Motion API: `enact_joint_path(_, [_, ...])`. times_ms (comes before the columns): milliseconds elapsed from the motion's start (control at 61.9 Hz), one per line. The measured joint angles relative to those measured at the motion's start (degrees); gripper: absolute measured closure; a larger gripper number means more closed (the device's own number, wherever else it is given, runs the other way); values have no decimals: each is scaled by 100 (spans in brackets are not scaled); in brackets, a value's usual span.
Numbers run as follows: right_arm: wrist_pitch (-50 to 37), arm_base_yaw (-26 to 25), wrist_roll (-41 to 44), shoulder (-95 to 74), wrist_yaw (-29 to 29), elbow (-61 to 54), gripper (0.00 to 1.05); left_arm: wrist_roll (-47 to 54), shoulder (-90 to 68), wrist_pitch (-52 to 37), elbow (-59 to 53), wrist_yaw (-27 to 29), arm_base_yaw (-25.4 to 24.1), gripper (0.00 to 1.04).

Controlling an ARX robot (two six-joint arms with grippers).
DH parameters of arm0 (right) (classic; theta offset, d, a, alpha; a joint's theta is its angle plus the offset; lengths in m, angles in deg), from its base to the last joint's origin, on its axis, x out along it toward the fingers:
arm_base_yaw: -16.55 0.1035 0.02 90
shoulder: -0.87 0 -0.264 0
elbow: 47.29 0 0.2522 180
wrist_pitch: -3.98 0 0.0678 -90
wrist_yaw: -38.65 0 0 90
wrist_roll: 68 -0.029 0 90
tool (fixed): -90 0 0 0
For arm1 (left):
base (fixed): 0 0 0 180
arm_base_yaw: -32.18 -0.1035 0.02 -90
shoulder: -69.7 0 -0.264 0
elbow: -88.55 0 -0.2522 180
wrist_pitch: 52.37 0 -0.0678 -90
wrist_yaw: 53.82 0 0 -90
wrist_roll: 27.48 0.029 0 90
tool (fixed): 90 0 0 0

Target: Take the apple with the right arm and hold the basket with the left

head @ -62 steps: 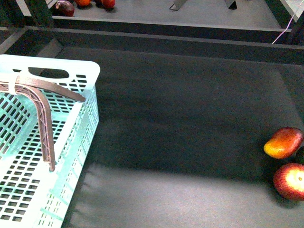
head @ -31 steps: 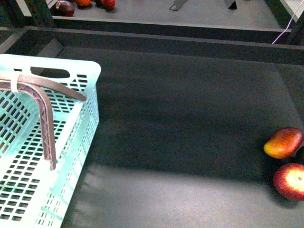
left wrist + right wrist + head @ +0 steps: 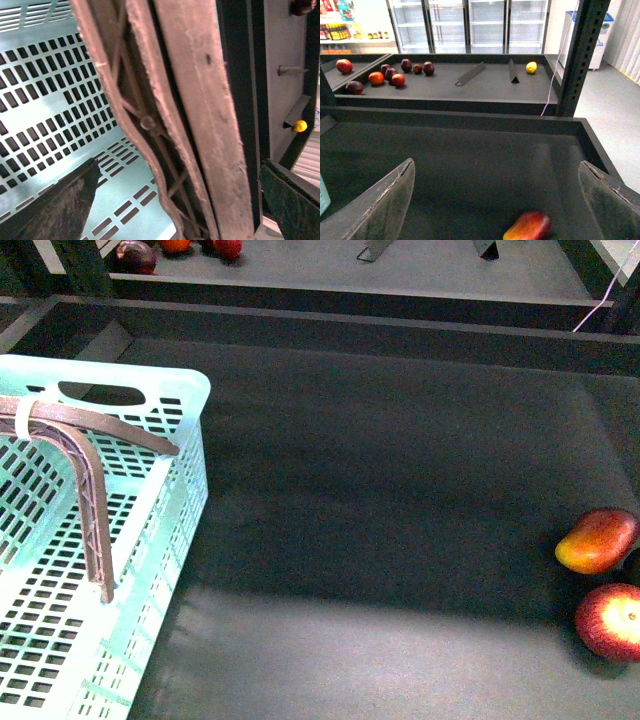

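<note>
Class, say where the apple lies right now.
In the front view, the apple lies at the far right edge, just nearer than the red-yellow fruit, across from the basket.

Front view light: dim overall; the table (image 3: pixel 400 490) is dark, with a paler lit band toward 6 o'clock.
Glare: the basket (image 3: pixel 170 375) rim is washed pale at 9 o'clock.
Left wrist focus: the handle (image 3: pixel 200 125) is very near and soft.
Right wrist light: the fridges (image 3: pixel 470 25) are bright at 12 o'clock.
</note>
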Motion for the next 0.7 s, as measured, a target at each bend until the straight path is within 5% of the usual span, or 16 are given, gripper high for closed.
enact_joint_path(145, [0,0,2,0,2,0,9,7,-173,129,160,153,87,9])
enact_joint_path(533, [0,0,0,0,2,0,9,-20,-256,905,654,601,321,78])
enact_joint_path(695, [0,0,0,0,2,0,9,-350,-103,1261,737,649,474,85])
